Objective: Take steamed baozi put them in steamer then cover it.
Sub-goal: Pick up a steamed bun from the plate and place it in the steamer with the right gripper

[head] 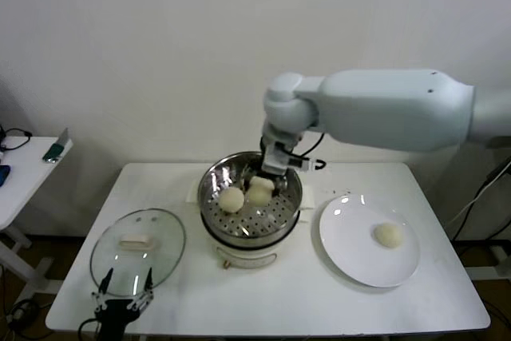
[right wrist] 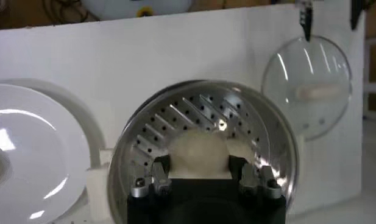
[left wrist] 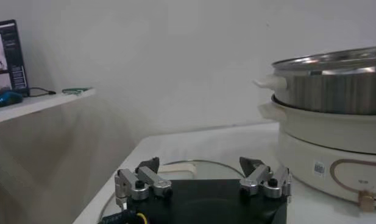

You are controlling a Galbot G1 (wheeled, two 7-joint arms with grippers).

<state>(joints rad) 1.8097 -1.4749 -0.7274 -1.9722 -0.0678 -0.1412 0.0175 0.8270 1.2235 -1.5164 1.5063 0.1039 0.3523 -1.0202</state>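
The right arm reaches in from 3 o'clock, its thick white forearm running level above the table [head: 447, 309], then bends at the wrist so the right gripper [head: 267, 184] points straight down into the steamer [head: 294, 197]. In the right wrist view its 2 fingers [right wrist: 158, 178] sit on either side of a steamed baozi [right wrist: 198, 153], the jaws closed against the bun's flanks, with the bun low over the perforated tray [right wrist: 194, 112]; whether it already rests on the tray cannot be told. From the head view, 2 buns show inside the pot: the gripped one toward 1 o'clock of the pot's centre and a second bun [head: 231, 199] just beside it at about 9 o'clock, the 2 touching or nearly so.

The steamer stands at the table's centre on its white base [head: 247, 257]. At 3 o'clock of it lies a white plate [head: 351, 253] carrying 1 bun [head: 388, 234], well apart from the pot. At 8 o'clock of the steamer a glass lid [head: 164, 249] with a cream handle [head: 136, 240] lies flat on the table.

The left gripper [head: 124, 291] is parked low at the table's near edge, at 6 o'clock of the lid, jaws spread wide and holding nothing; in the left wrist view its fingertips [left wrist: 142, 181] hover above the lid's rim.
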